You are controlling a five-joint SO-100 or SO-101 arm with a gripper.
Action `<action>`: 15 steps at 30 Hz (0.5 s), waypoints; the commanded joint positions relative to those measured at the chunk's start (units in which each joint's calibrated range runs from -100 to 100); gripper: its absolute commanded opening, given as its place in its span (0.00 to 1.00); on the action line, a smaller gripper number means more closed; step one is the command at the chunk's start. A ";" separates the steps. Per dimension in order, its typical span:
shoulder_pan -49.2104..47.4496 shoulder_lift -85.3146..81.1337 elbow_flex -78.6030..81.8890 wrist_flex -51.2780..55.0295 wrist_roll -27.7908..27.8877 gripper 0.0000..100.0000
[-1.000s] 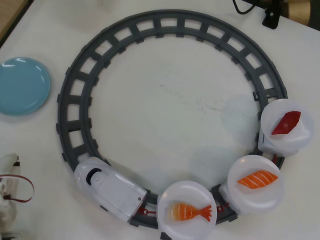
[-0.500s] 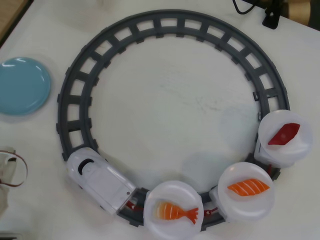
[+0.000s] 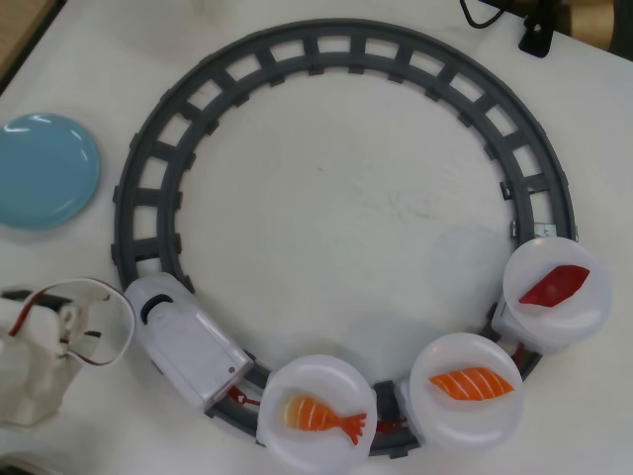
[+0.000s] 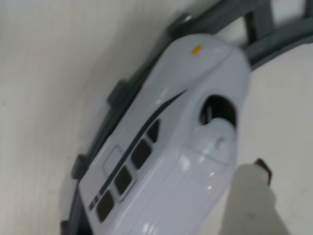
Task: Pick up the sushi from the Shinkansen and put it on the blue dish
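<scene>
White plastic fills the lower left of the overhead view: the Shinkansen sits on the grey circular track, nose toward the bench's left edge, and has crept clockwise since half a second ago. Behind it ride three white plates. The first carries the sushi, tail pointing right; the next holds the salmon piece, and the last the dark red piece. All have shifted left along the curve. The blue dish lies at the bench's left edge, well apart from the train. The arm has come further in from the left (red wire looping beside the engine).

In the wrist view the engine's nose fills the picture, blurred. One of the fingers shows at the bottom right; whether they are open or closed cannot be told.
</scene>
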 commanded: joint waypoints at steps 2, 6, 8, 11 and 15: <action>3.93 0.85 -3.36 2.67 3.04 0.31; 8.86 0.85 -3.54 4.45 4.87 0.33; 11.85 0.93 -3.54 4.45 4.98 0.33; 16.08 1.01 -3.54 4.20 4.61 0.32; 19.78 2.51 -3.72 4.62 4.51 0.32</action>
